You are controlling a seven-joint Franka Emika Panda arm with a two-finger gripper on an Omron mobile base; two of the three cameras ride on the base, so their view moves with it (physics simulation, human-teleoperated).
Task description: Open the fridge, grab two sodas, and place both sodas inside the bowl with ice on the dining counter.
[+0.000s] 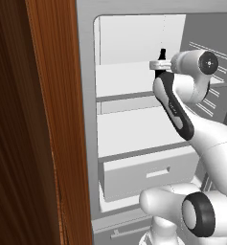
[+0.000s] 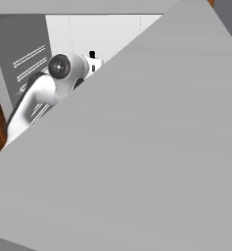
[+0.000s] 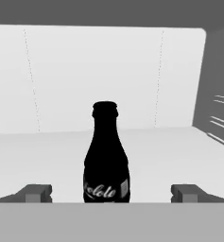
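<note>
- tool point(image 3: 111, 194) released, jaws spread wide, one tip each side of the cola bottle point(image 3: 106, 156) w/ clear gaps both sides; nothing grasped.
- in hand view tool is level w/ the bottle's lower body, lined up almost dead centre, bottle a touch left of mid.
- bottle: slim, black, glossy, white script label near the base, narrow neck w/ a lip at top. stands upright on a white shelf point(image 3: 47, 156) inside the fridge point(image 1: 86, 95), set back from the shelf's front edge, nothing else next to it.
- in left base view the arm reaches in over the upper shelf; bottle neck point(image 1: 161, 53) just peeks above the wrist.
- fridge door point(image 2: 151, 157) swung open, its grey slab blocks most of the right base view.
- step in hand, as i judge it: approach for the grab of a soda; door-opening part is done.
- next move prob needs: ease fwd til the bottle body sits between the tips, stay level, then close. round slick body, so a centred grip low on the wide part looks safest; off-centre push could tip it.
- below: second shelf and a drawer point(image 1: 143, 174), white.
</note>
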